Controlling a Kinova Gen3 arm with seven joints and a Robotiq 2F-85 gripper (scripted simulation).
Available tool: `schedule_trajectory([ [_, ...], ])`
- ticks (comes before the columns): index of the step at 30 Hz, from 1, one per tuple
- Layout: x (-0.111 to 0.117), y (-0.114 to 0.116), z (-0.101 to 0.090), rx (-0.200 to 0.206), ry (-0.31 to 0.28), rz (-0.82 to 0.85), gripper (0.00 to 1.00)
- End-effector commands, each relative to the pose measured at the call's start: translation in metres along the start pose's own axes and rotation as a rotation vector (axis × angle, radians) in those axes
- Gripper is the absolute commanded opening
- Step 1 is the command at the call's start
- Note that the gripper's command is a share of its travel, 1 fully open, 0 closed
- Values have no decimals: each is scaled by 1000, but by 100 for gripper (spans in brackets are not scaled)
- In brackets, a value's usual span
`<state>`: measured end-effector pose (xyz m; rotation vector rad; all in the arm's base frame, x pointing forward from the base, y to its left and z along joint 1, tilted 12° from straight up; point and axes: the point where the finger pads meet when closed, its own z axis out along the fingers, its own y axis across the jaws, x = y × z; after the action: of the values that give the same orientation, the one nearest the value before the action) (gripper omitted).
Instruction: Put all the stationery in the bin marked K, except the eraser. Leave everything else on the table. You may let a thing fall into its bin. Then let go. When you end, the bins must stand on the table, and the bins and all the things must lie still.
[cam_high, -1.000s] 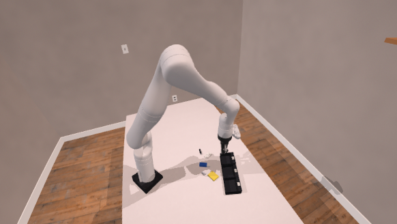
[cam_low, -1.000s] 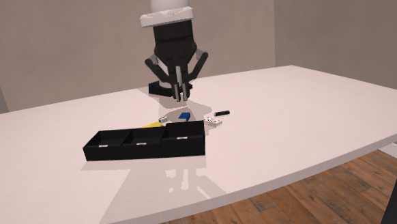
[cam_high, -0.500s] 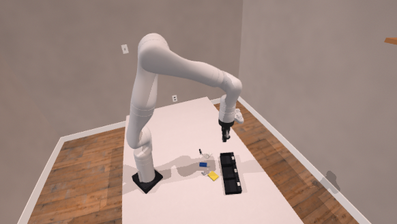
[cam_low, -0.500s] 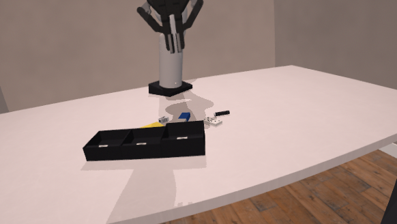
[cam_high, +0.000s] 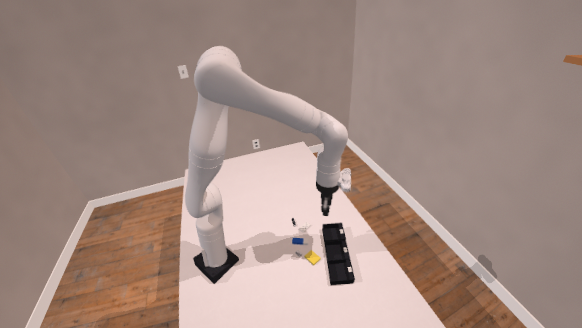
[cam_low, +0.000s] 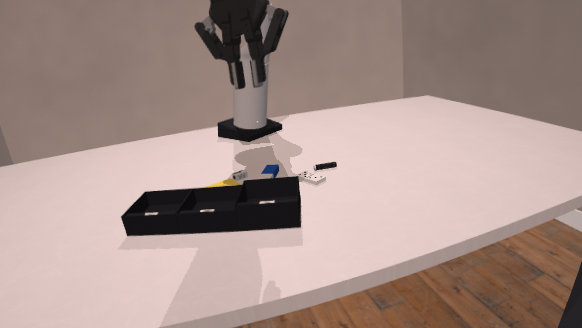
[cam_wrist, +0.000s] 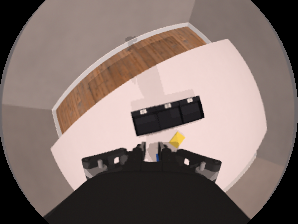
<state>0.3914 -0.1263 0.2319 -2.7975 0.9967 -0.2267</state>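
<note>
Stationery check: black short cylinder, marker-like (cam_low: 325, 165), lies on the white matte table (cam_low: 450, 160). It sits just beside a white domino tile with black dots (cam_low: 312, 177) and off the right end of the bins. In the exterior view its long axis runs left-right, with the right end tilted slightly up-frame. Can't tell which end is the cap.

Yellow flat square pad (cam_high: 313, 258) lies flat on the table, near the long side of the bin row. Blue rectangular block (cam_low: 270, 170) sits behind the bins, near the pad. Small white-grey item (cam_low: 240, 175) is next to it, too small to identify.

Pincer: black two-finger gripper (cam_low: 248, 82) is partly open, with a narrow gap and the fingers pointing straight down. Nothing is between the pads and it touches nothing. It hangs well above the table, over the far end of the bin row in the top view (cam_high: 325, 210).

Bins: black matte three-compartment row (cam_low: 270, 212), box-shaped with square cells, standing flat on the table. Each cell has a small white label on its front wall, but the letters are unreadable. Can't see any contents from these angles.

Arm is smooth white on a black square base plate (cam_high: 231, 263).
</note>
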Motion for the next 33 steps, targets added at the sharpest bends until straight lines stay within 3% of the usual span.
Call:
schedule_trajectory([
  [1,-18,17,15,-17,-2,109,30],
  [4,-22,21,21,-17,-2,159,30],
  [13,-64,60,70,-18,2,607,30],
  [19,-92,85,102,-18,2,607,30],
  [33,-92,83,102,-18,2,607,30],
])
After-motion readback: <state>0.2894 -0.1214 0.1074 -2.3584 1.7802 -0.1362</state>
